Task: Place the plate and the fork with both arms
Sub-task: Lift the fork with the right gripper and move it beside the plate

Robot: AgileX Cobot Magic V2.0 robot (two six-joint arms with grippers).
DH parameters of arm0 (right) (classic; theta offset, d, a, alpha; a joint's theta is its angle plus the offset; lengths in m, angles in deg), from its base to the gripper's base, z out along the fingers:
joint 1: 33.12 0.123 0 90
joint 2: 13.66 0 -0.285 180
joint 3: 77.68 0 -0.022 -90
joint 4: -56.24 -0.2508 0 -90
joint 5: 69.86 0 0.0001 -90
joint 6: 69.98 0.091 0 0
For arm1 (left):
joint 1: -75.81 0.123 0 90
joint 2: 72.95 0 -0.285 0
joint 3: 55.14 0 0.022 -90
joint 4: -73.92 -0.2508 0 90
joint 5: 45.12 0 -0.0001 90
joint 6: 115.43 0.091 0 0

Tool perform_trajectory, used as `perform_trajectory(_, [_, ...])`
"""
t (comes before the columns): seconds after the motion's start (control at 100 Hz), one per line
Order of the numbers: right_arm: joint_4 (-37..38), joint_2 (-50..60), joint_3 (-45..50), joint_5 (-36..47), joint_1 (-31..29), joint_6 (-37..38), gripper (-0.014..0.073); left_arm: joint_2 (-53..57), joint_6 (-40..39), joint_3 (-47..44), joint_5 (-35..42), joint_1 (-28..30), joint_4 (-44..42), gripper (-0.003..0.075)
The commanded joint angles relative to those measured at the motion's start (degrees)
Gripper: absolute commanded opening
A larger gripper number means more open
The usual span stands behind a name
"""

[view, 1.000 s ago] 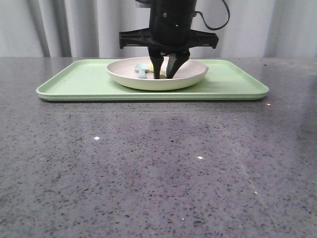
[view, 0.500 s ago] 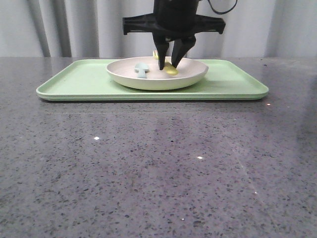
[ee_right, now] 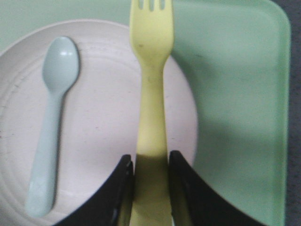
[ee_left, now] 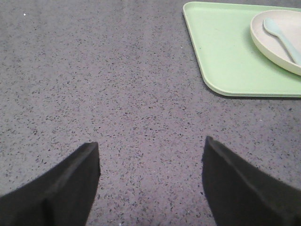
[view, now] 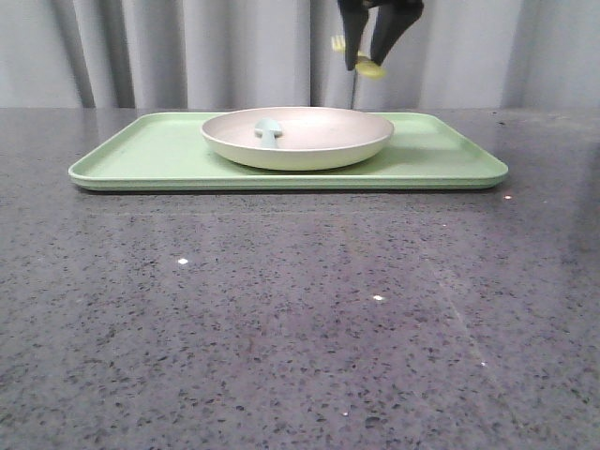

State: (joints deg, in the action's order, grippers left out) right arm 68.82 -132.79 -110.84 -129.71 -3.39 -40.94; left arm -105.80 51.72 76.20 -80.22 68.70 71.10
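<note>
The pinkish-cream plate (view: pixel 309 141) sits on the light green tray (view: pixel 141 150), with a pale blue-green spoon (view: pixel 269 131) lying in it. My right gripper (view: pixel 367 64) hangs high above the plate's right side, shut on the yellow fork (view: pixel 361 58). In the right wrist view the fork (ee_right: pixel 151 84) runs out from between the fingers (ee_right: pixel 186 188) over the plate (ee_right: pixel 103 141), beside the spoon (ee_right: pixel 51 117). My left gripper (ee_left: pixel 150 155) stands open over bare table, with the tray's corner (ee_left: pixel 221 61) and the plate (ee_left: pixel 273 37) some way off.
The tray lies across the far part of the speckled grey table (view: pixel 300 309). Grey curtains (view: pixel 187 47) hang behind it.
My right gripper has risen out of the plate with the fork in it and shifted a little to the right. The spoon stays in the plate.
</note>
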Motion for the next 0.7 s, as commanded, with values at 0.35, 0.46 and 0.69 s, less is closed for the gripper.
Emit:
perform_trajectory(0.35, [6.4, 4.5, 0.0, -1.4, -4.0, 0.0, -0.005, -0.3, -0.6, 1.7, 4.5, 0.0, 0.4, 0.0459])
perform_trajectory(0.46, [6.4, 4.5, 1.9, -1.1, -4.5, 0.0, -0.0097, -0.3, -0.6, 1.7, 4.5, 0.0, 0.4, 0.0459])
perform_trajectory(0.69, [5.8, 4.5, 6.7, 1.4, -4.9, 0.0, -0.0115, -0.3, -0.6, 1.7, 4.5, 0.0, 0.4, 0.0459])
